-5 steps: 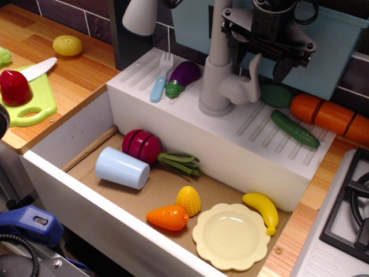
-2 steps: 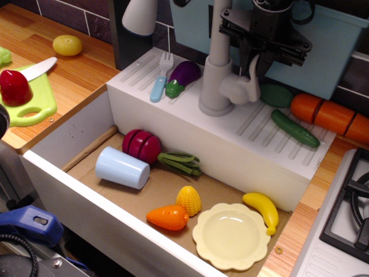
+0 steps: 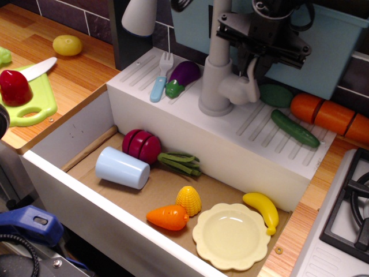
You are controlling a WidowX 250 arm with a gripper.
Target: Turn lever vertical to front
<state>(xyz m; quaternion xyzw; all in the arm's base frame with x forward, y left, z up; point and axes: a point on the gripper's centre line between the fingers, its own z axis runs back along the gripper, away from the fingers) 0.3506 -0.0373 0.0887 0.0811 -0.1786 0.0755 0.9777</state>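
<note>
The lever [image 3: 251, 82] is a small pale grey paddle with a rounded hub on the right side of the grey faucet column [image 3: 216, 63]. It stands roughly upright on the white sink ledge [image 3: 253, 150]. My dark gripper [image 3: 253, 64] hangs over it from above, with one finger on each side of the lever's upper end. The jaws look closed on the paddle. The lever's tip is partly hidden behind the gripper body.
On the ledge lie a blue-handled fork [image 3: 160, 81], an eggplant [image 3: 183, 76], two cucumbers [image 3: 294, 128] and an orange carrot [image 3: 328, 114]. In the sink are a pale blue cup [image 3: 122, 167], a red fruit [image 3: 142, 145], corn [image 3: 188, 199], a carrot [image 3: 167, 217], a plate [image 3: 230, 235] and a banana [image 3: 262, 210]. A stove [image 3: 349, 213] is at right.
My gripper has shifted a little left, and its fingers have drawn in around the lever's upper end. The lever has not visibly turned.
</note>
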